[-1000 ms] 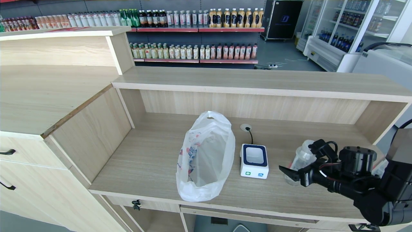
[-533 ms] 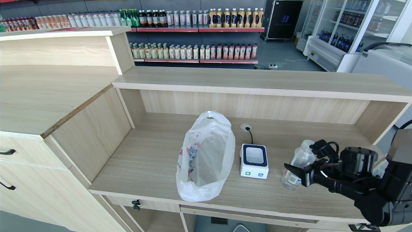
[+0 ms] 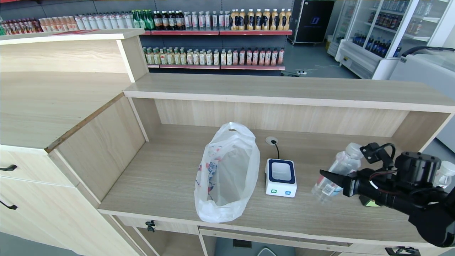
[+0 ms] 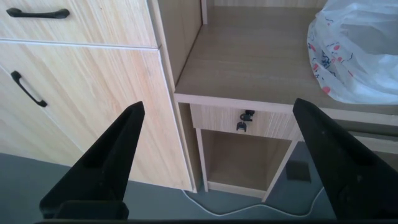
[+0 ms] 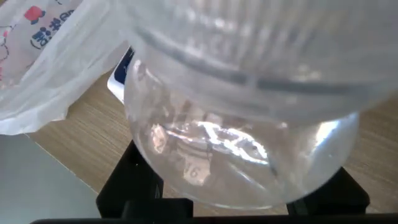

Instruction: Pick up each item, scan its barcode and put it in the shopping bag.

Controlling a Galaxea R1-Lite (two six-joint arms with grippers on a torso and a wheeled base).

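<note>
Right gripper (image 3: pixel 344 161) is clamped across the body of a clear plastic bottle (image 3: pixel 339 169), which sits tilted at about 3 o'clock from the scanner (image 3: pixel 280 176). Its base points down toward the scanner and its cap up toward 1 o'clock; I cannot tell whether the base touches the counter (image 3: pixel 170 177). The right wrist view looks at the bottle's ribbed cap and smooth shoulder, with the jaws dark on either side. The shopping bag (image 3: pixel 227 174) lies open just beside the scanner at its 9 o'clock, mouth facing 6 o'clock. Left gripper (image 4: pixel 217 102) hangs with its fingers spread wide and nothing between them, off the counter's front corner, well apart from the bag. The step in hand looks like the carry to the scan. Next, the bottle has to travel toward 9 o'clock and over the scanner's window, turned so the small label near its base faces down. The clear, smooth wall may slip or twist in the grip while turning.
</note>
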